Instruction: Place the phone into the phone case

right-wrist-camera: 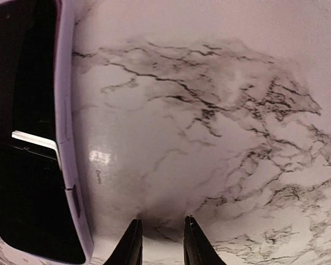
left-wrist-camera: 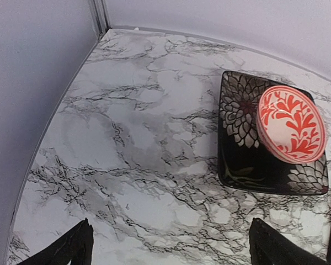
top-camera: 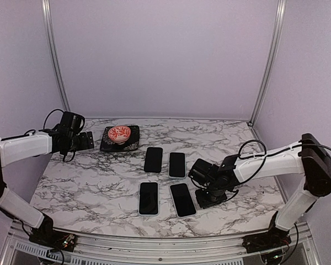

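Observation:
Several dark phone-shaped slabs lie in two rows mid-table. A bare black phone and a pale-rimmed slab form the back row. In front, one slab has a pale blue case rim (top-camera: 148, 198) and another a thin pale rim (top-camera: 182, 199). The right wrist view shows that last phone case (right-wrist-camera: 66, 165) at the left, lilac-edged with a dark inside; whether a phone sits in it I cannot tell. My right gripper (top-camera: 208, 194) (right-wrist-camera: 163, 221) points down close to the marble just right of it, jaws narrowly apart with nothing between. My left gripper (top-camera: 88, 141) (left-wrist-camera: 171, 251) hangs wide open at the back left.
A black flowered square plate (top-camera: 106, 144) (left-wrist-camera: 237, 110) carrying a red-and-white bowl (top-camera: 119, 133) (left-wrist-camera: 291, 122) sits at the back, right of my left gripper. Lilac walls and metal posts close the table's back and sides. Bare marble (right-wrist-camera: 209, 110) spreads right of the lilac case.

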You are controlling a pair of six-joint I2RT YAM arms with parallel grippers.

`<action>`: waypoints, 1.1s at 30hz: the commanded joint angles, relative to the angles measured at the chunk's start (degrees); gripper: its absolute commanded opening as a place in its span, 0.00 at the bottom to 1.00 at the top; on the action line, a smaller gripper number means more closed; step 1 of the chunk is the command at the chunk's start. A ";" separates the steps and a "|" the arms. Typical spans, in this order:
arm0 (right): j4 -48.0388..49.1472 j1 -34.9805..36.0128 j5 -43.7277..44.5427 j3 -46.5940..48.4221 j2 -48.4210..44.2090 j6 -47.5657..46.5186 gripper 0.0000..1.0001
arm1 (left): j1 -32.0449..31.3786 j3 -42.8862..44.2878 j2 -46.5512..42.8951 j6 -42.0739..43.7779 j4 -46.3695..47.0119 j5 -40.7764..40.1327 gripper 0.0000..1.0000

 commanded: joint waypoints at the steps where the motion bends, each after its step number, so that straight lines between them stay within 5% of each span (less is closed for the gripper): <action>1: 2.39 4.83 -1.58 1.98 3.20 3.66 0.25 | 0.97 0.09 1.84 4.04 -4.21 2.02 0.99; 19: 4.91 4.18 -7.70 8.54 -0.55 0.46 0.27 | 7.62 -0.69 1.45 3.21 -2.14 4.76 0.99; 28: 7.32 -22.15 -3.47 6.89 -14.87 -16.88 0.35 | 10.44 -2.27 1.95 4.01 -0.35 1.55 0.99; 30: 9.31 -30.36 -3.43 5.86 -17.02 -20.34 0.42 | 10.44 -2.52 1.72 4.65 0.03 2.11 0.99; 33: 13.22 -41.48 -4.25 4.04 -19.13 -24.01 0.68 | 10.44 -3.00 0.79 5.81 1.15 3.02 0.99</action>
